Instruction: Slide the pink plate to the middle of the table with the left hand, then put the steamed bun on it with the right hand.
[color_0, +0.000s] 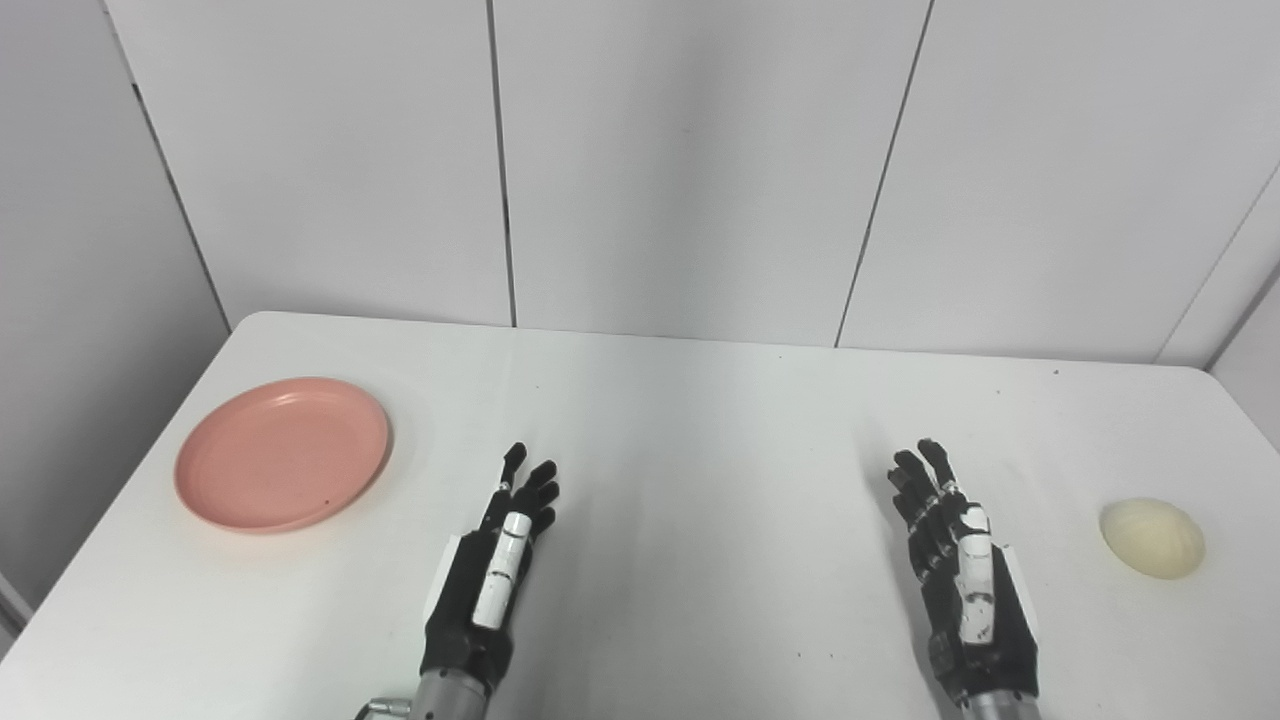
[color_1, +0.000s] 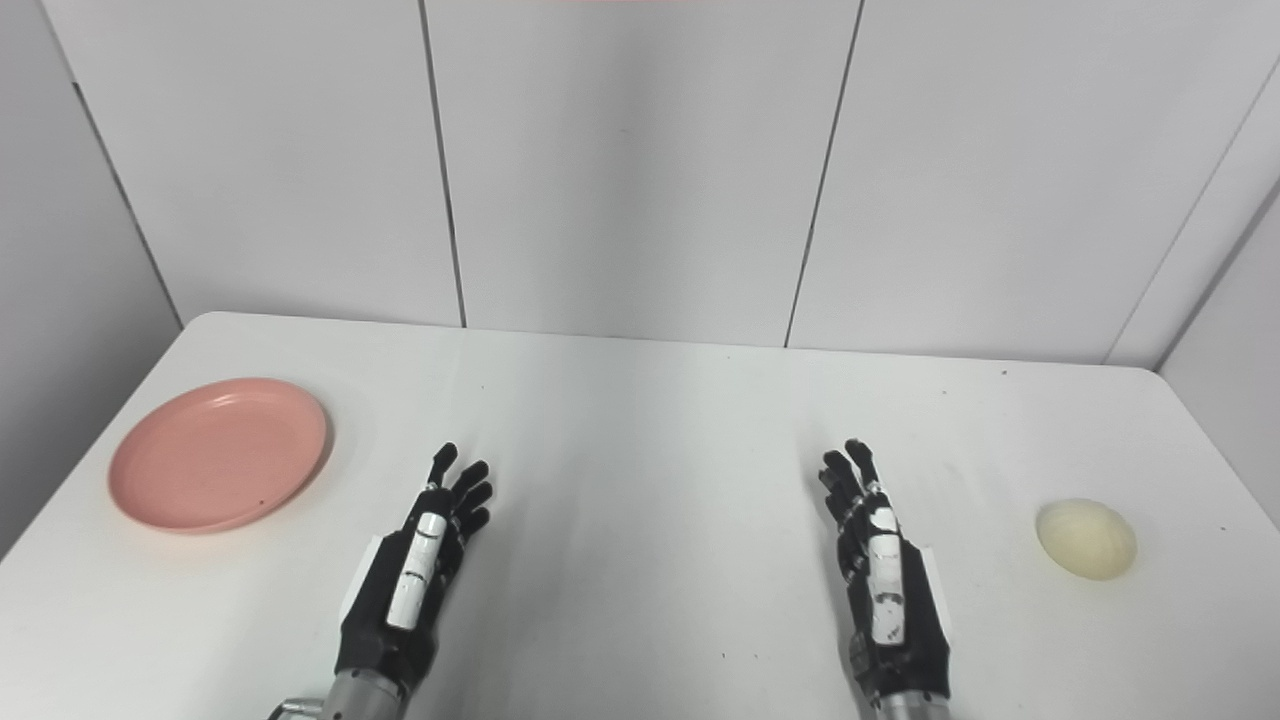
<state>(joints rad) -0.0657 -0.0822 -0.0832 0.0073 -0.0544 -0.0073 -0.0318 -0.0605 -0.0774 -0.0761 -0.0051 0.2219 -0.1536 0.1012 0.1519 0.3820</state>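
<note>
A pink plate lies empty on the white table at the left side. A cream steamed bun sits on the table at the right. My left hand is open and empty, fingers stretched forward, to the right of the plate and apart from it. My right hand is open and empty, fingers stretched forward, to the left of the bun and apart from it. In the right eye view the plate, the bun and both hands show the same way.
White wall panels stand right behind the table's far edge. The table's left edge runs close by the plate, and its right edge lies beyond the bun.
</note>
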